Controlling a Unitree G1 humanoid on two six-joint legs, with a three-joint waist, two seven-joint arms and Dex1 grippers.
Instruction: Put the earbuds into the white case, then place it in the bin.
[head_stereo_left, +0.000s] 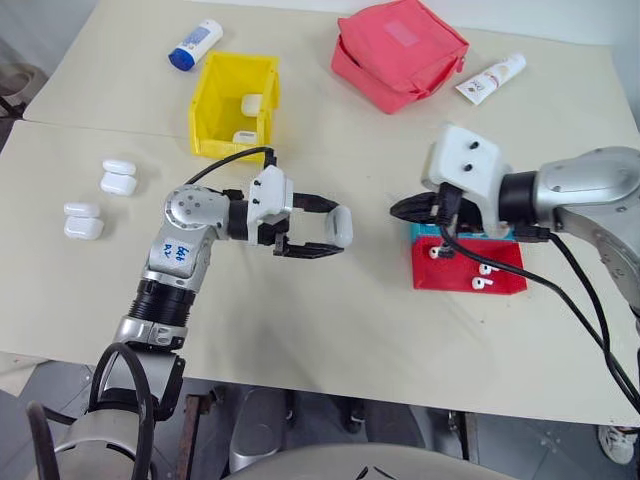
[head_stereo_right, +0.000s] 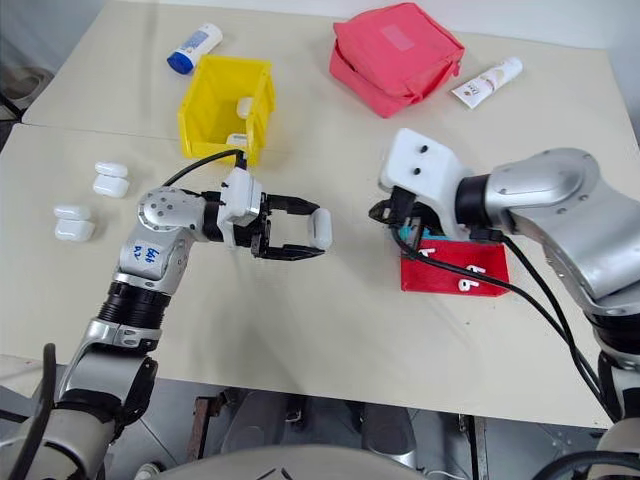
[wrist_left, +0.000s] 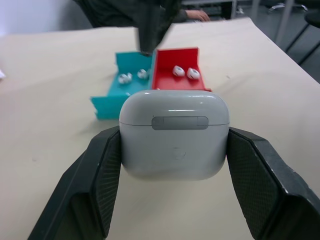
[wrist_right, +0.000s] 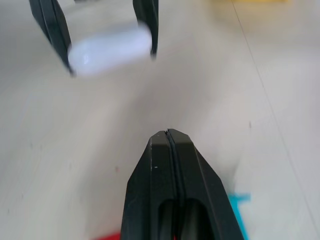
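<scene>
Silver-grey arms with black cables, white wrist housings, ribbed black jaws, and blue handwriting on the left forearm.

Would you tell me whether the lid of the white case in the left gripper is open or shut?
Shut. The white case sits between the left gripper fingers with its lid flush along the seam.

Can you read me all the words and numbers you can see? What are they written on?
Blue handwriting on the left arm's silver cuff: too scrawled to read for sure.
Print on the white tube with the red band: too small to read.
Label on the white bottle with the blue cap: too small to read.
The white case held in the left gripper: no words, just a plain hinge strip.
The yellow bin: no writing that I can see.
</scene>
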